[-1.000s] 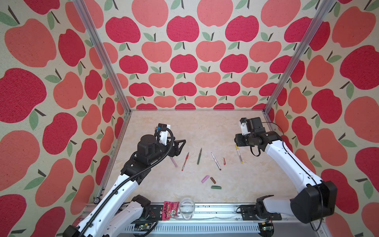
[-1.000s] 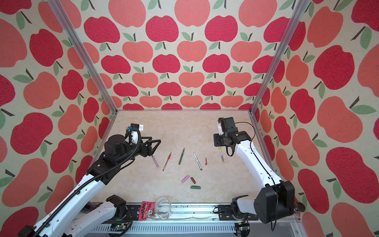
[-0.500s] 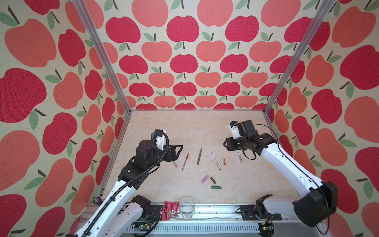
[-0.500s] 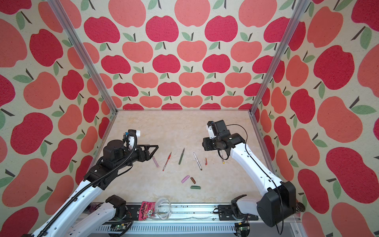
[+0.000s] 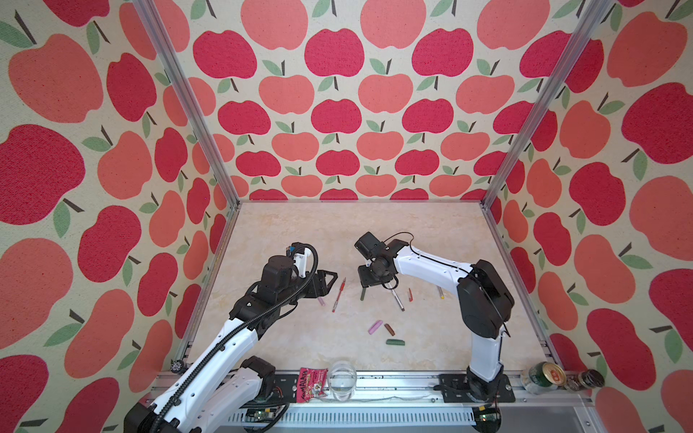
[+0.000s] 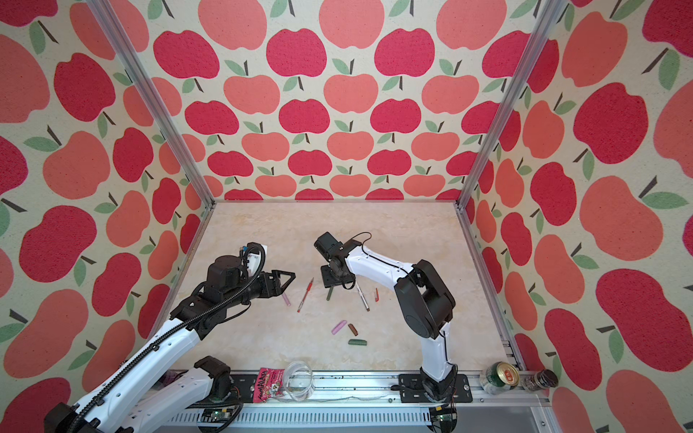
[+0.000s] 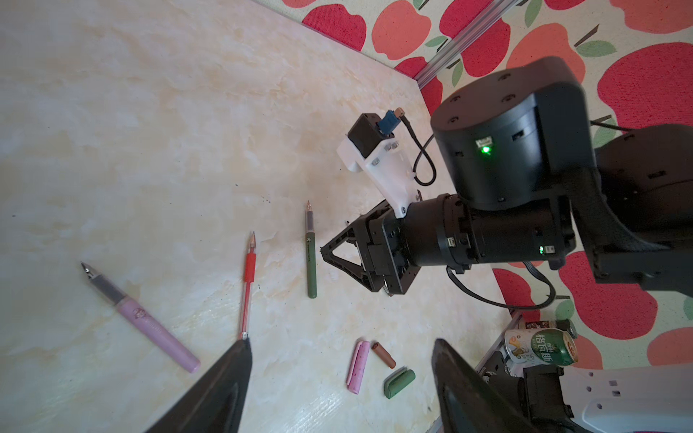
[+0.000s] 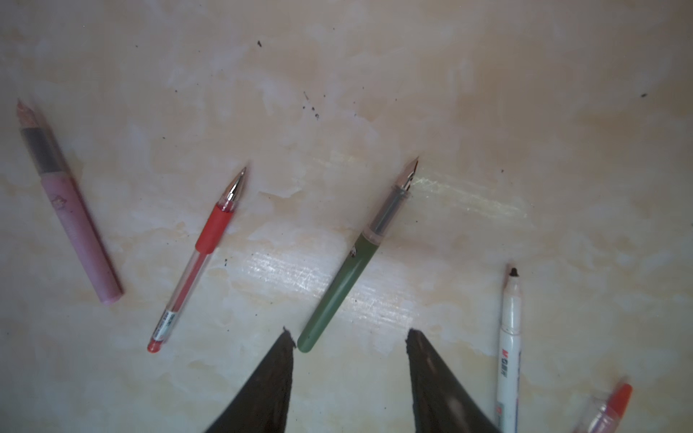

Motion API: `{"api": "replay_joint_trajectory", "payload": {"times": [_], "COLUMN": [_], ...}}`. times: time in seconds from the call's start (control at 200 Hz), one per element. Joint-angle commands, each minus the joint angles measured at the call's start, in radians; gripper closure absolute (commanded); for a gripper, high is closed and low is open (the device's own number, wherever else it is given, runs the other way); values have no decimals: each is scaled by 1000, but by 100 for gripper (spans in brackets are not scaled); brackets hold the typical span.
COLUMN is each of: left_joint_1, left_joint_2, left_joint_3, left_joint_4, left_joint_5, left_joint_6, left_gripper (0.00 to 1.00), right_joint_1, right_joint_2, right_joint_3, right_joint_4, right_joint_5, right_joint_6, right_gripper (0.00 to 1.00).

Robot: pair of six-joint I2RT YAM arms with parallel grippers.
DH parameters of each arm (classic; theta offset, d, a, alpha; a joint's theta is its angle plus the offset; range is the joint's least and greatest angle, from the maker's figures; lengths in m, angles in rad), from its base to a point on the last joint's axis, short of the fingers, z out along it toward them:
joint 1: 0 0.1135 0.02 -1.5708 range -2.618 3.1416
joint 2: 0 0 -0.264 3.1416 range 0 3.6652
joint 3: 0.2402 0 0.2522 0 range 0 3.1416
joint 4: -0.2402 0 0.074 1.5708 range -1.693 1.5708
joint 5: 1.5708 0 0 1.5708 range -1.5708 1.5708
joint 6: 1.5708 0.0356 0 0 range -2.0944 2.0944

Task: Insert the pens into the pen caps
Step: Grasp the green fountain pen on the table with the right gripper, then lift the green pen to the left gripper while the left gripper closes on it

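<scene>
Several pens lie in a row mid-table in both top views: lilac-pink pen [image 5: 320, 300], red pen [image 5: 338, 296], dark green pen [image 5: 363, 294] and a white pen [image 5: 397, 300]. A thin red cap [image 5: 410, 295] and another thin pen [image 5: 440, 292] lie further right. Nearer the front lie the pink cap [image 5: 375, 327], brown cap [image 5: 389, 329] and green cap [image 5: 395, 342]. My right gripper [image 8: 348, 333] is open just above the table, and the green pen's [image 8: 352, 270] rear end lies beside one fingertip. My left gripper [image 7: 340, 345] hangs open and empty above the lilac pen [image 7: 146, 322] and red pen [image 7: 247, 285].
On the front rail stand a clear glass [image 5: 342, 378], a snack packet [image 5: 311, 384], a drinks can [image 5: 543, 376] and a dark jar [image 5: 585, 379]. Apple-patterned walls with aluminium posts close in the table on three sides.
My right gripper has swung left from over the rightmost pen to over the green pen and come down. My left gripper has dropped lower and nearer the front, still open.
</scene>
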Motion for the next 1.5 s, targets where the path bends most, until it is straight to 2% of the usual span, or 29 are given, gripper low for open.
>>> {"api": "replay_joint_trajectory", "payload": {"times": [0.0,0.385,0.725,0.986,1.136,1.496], "left_joint_1": [5,5,5,5,5,4], "left_joint_2": [9,6,7,2,-1,33], "left_joint_3": [-2,-13,-9,-23,-56,-134], "left_joint_4": [-27,10,3,4,49,322], "left_joint_5": [6,21,20,21,46,231], "left_joint_6": [24,35,35,35,23,-14], "left_gripper": [22,22,22,22,22,22], "right_joint_1": [-5,-6,-6,-30,-54,-84], "right_joint_2": [64,201,241,225,142,-231], "right_joint_3": [85,161,175,149,92,-122], "right_joint_4": [-63,-95,-91,-32,74,298], "right_joint_5": [73,99,93,36,-27,-227], "right_joint_6": [40,56,56,90,84,59], "right_gripper": [49,56,80,87,88,87]}}
